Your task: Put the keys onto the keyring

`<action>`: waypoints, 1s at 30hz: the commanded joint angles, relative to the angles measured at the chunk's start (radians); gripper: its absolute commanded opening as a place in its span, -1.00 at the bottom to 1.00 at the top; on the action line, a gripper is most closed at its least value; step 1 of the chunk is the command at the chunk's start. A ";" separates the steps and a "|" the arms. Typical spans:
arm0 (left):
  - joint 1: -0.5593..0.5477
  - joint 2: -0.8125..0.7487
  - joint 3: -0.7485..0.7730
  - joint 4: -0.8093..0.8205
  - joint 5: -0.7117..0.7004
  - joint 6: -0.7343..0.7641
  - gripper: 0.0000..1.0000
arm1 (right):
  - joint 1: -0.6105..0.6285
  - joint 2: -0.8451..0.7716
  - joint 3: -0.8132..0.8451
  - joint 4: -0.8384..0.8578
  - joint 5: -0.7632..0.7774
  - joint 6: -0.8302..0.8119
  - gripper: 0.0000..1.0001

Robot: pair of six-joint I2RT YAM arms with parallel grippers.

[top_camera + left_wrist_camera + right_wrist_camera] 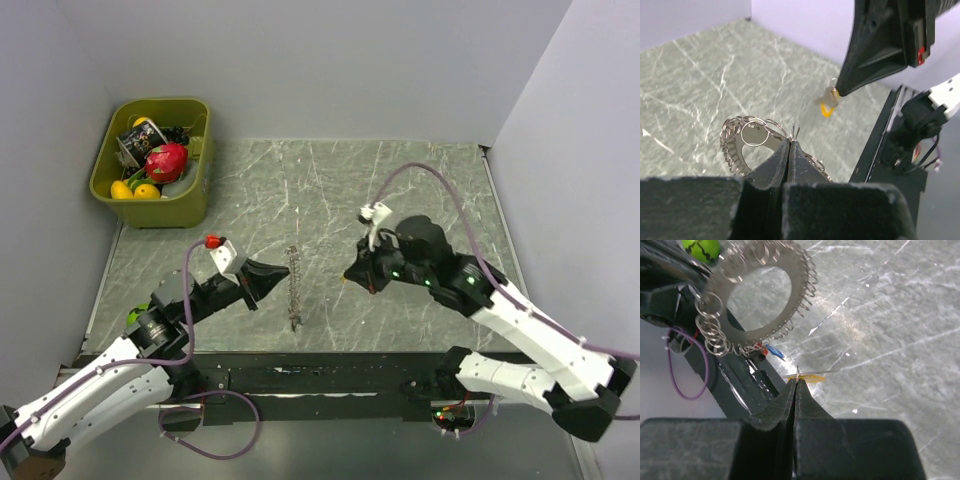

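Item: keyring (757, 334), a metal ring strung all round with small wire loops; held over the counter (420, 190), pinched at its rim by the left gripper (790, 144), jaws closed tight on it. Item: key (829, 103), yellow-headed, on a small loop, clamped in the closed tips of the right gripper (796, 382); near the keyring, not touching. Olive bin (150, 212) of toy fruit: far-left corner, well apart

Two grippers show, the left gripper (285, 270) and the right gripper (348, 278); one keyring (293, 285); several keys, one yellow-headed; one olive bin (150, 208); one red fruit (166, 160) inside it; one green ball (135, 315).
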 commanded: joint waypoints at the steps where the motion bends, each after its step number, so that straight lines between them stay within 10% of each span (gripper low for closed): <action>1: -0.001 0.041 0.062 0.003 -0.003 0.073 -0.98 | 0.001 0.096 0.098 0.000 -0.079 -0.094 -1.00; 13: -0.001 0.062 0.040 0.089 0.154 0.185 -0.98 | 0.001 0.196 0.133 0.123 -0.403 -0.249 -1.00; 30: -0.001 0.180 0.100 0.054 0.253 0.283 -0.98 | 0.001 0.279 0.225 0.034 -0.406 -0.304 -1.00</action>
